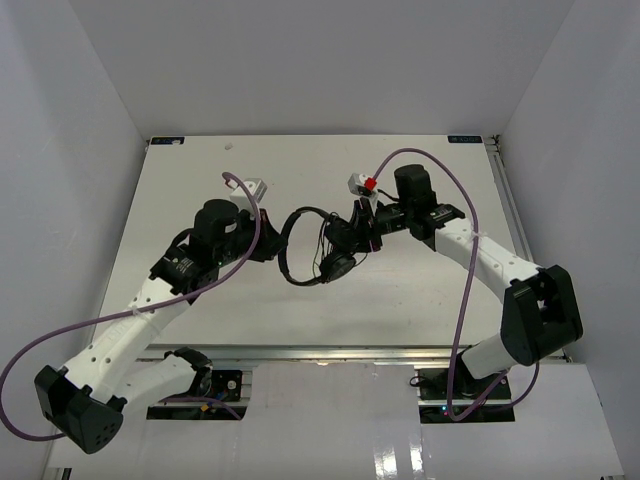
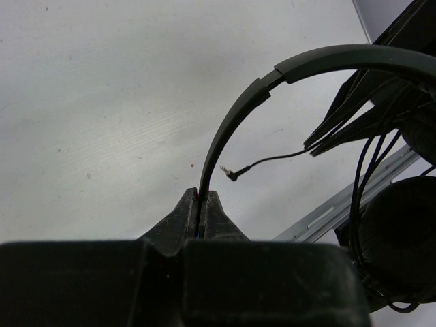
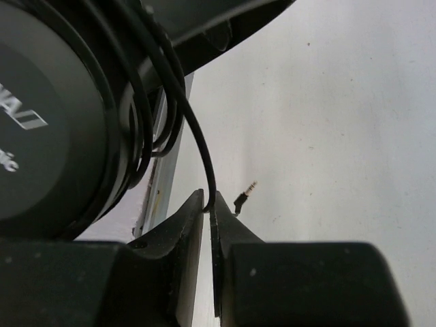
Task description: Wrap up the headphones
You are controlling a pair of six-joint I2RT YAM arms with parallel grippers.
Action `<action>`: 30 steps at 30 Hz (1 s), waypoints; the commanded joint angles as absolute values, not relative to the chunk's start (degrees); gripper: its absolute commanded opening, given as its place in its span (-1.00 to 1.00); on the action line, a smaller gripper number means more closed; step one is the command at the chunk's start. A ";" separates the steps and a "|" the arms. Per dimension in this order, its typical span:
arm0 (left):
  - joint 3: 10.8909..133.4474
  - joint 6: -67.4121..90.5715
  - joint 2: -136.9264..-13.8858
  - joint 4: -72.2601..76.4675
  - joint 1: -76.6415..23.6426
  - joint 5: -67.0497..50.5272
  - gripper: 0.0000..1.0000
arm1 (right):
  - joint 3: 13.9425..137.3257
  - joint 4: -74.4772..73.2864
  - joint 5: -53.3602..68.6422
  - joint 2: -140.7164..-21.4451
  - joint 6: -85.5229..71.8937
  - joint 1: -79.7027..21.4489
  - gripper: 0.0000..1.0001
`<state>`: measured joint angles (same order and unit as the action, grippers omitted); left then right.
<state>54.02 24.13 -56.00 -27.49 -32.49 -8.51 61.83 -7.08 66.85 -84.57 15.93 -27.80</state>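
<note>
The left claw point(image 2: 201, 199) is closed to a hairline. Pinched between its two tips is the thin headband point(image 2: 231, 122) of the headphones point(image 1: 337, 266), gripped where the arch comes down to meet them. From that grip the headband is carried up and over to the right, towards a round padded earcup point(image 2: 398, 235) at the lower right of the left wrist view.

The right claw point(image 3: 208, 202) is likewise drawn almost fully together, and the thin black cord point(image 3: 199, 136) is nipped between its tips. Above that pinch the cord is curved up to the earcup point(image 3: 48, 136), against which several black turns are lying close together. The plug point(image 3: 244, 197) at the cord's end is seen free, just beyond the tips of the right claw, with the pale surface point(image 3: 340, 102) behind it. The same plug point(image 2: 231, 175) appears inside the headband's arch in the left wrist view.

From above, the left claw point(image 1: 272, 245) and the right claw point(image 1: 360, 235) are pointed towards each other over the middle of the white surface point(image 1: 200, 180), and the headphones are held between them. The lower earcup is clear of the surface. A thick purple cable point(image 1: 455, 195) is looped off the right arm.
</note>
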 commanded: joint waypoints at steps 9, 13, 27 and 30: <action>62.75 27.60 -56.25 -26.72 -32.70 -10.28 -1.00 | 62.93 2.01 72.33 -87.01 8.98 -27.60 -0.56; 63.28 28.38 -56.31 -26.72 -32.70 -10.23 -1.00 | 62.50 4.04 72.36 -87.22 7.44 -27.60 -0.59; 58.36 41.05 -55.08 -22.34 -32.61 0.69 -1.00 | 53.58 21.82 74.30 -86.43 -6.49 -27.60 -0.82; 55.15 45.82 -55.22 -20.61 -32.70 5.99 -1.00 | 50.34 29.62 74.90 -87.83 -12.50 -27.60 -0.82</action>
